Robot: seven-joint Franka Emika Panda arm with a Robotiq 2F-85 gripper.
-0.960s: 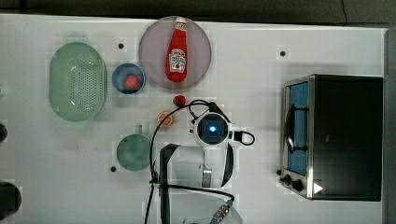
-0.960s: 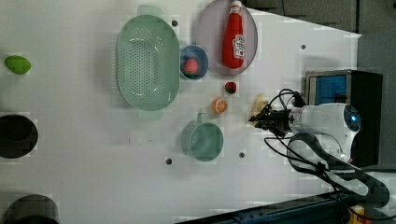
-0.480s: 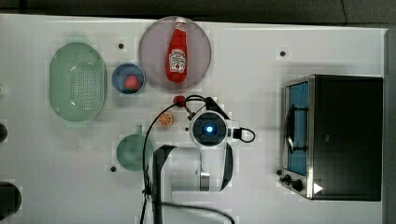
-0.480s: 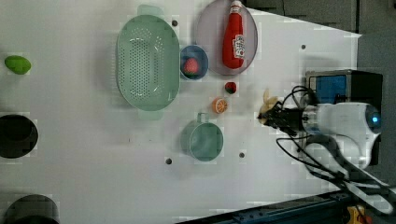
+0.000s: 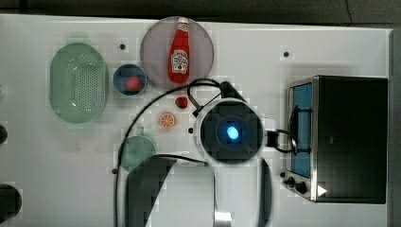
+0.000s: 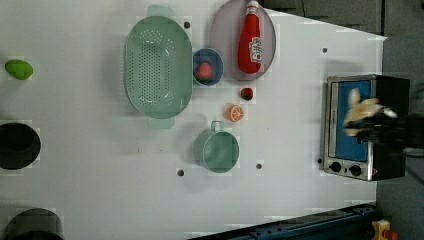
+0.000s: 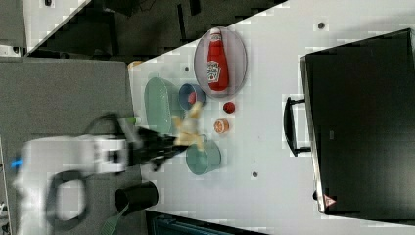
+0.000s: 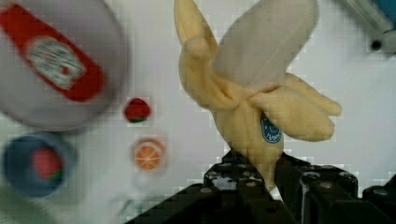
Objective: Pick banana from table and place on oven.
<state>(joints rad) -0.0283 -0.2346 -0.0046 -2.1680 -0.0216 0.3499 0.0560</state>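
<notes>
The pale yellow banana, half peeled with a blue sticker, is held by its stem end in my gripper, which is shut on it. It hangs in the air above the white table. In the left view the banana and the gripper appear over the glass door of the oven. In the right view the banana appears beside the green cup, with the gripper behind it. In the top view my wrist covers the banana, just to the top view's left of the oven.
A ketchup bottle lies on a grey plate. Around it stand a green colander, a blue bowl with a strawberry, a loose strawberry, an orange slice and a green cup. Black cups stand at the left view's left edge.
My gripper has lifted the banana almost straight up, looming larger in the top view. In the left view it now overlaps the oven door.
</notes>
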